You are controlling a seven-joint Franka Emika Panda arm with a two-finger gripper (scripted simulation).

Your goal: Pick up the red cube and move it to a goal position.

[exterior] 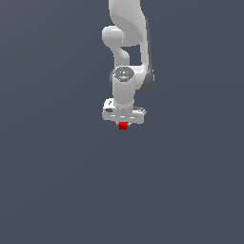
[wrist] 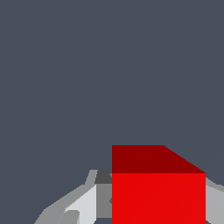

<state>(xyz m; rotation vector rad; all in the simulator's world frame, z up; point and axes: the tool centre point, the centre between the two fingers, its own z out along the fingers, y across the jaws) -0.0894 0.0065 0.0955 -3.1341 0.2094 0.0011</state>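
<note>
Bearing no writing: red cube (exterior: pixel 123 126)

Arm: a white Panda arm (exterior: pixel 127 33) is seen descending from the upper edge of the exterior view, wrist (exterior: pixel 125 88) pointed straight down.
Gripper: the gripper (exterior: pixel 123 125) is held vertical, closed on the red cube (exterior: pixel 123 126).
Fingers: grey fingers (wrist: pixel 83 203) are seen flanking the cube in the wrist view.

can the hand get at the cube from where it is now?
Probably yes. In the exterior view the cube sits directly under the hand, nothing else near it. The wrist view shows the cube filling the space between the fingers. Whether they already pinch it can't be told.
</note>
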